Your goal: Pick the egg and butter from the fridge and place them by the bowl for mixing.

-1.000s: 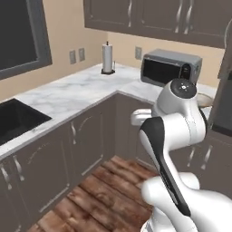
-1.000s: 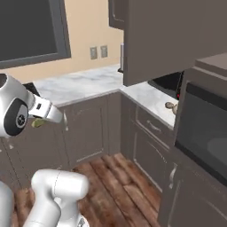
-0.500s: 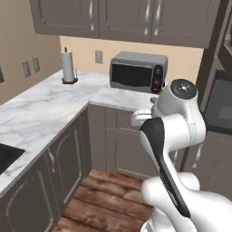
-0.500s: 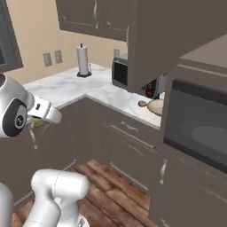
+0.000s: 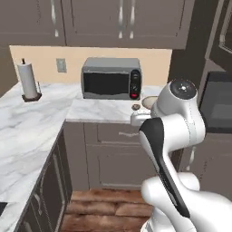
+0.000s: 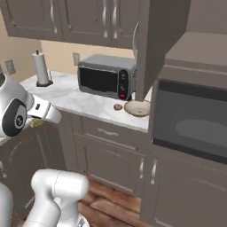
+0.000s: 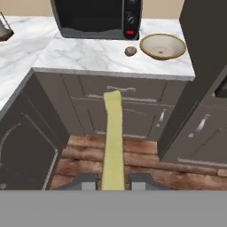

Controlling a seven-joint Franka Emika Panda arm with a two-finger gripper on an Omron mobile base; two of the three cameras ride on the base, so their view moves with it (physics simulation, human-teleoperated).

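My gripper [image 7: 113, 179] is shut on the butter [image 7: 113, 137], a long yellow-green stick that juts forward from between the fingertips. The butter [image 6: 36, 123] also peeks out under the hand at the left of the right base view. On the marble counter ahead sits the tan bowl [image 7: 162, 46] with its paler inside, and the small rounded egg [image 7: 130, 51] lies just to its left. From the base views the bowl [image 6: 137, 107] and egg [image 6: 117, 107] rest to the right of the toaster oven; the arm partly covers the bowl [image 5: 149, 102]. The fridge is out of view.
A grey toaster oven [image 6: 106, 77] stands on the counter [image 7: 88, 55] left of the egg. A paper towel roll [image 5: 28, 81] sits far left. A tall dark cabinet with a built-in oven [image 6: 190, 119] rises right of the bowl. Lower cabinets and wood floor [image 7: 133, 155] lie below.
The whole scene has shifted as the base moved: the toaster oven, egg and bowl now sit ahead and nearer. The butter stays in the shut gripper.
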